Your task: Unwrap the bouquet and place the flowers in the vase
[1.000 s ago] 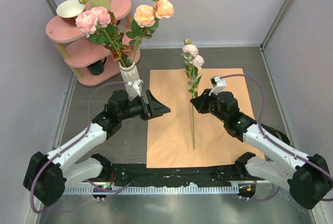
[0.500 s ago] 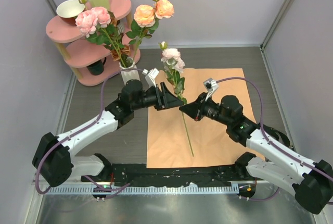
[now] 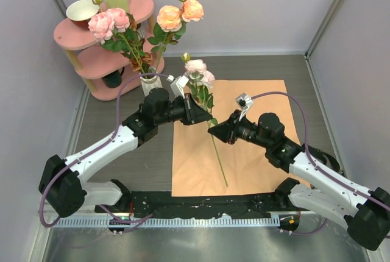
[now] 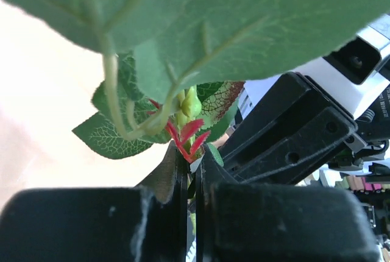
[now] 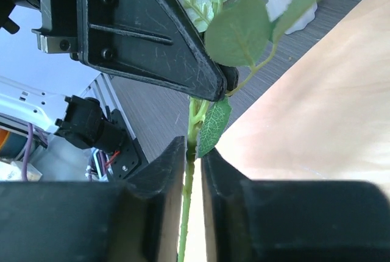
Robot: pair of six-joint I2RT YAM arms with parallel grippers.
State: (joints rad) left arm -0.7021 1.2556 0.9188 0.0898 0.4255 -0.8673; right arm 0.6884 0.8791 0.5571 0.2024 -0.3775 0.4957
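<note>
Top external: left gripper and right gripper meet tip to tip on one pink rose, tilted over the orange paper; only this view shows the whole stem and the vase, near the left wrist, other roses standing in it.
Left wrist: fingers pressed together on the stem at a leaf node; right gripper just beside.
Right wrist: fingers opening around the same stem lower down; vase base beyond.

Vase stands left of paper; shelf behind it.
</note>
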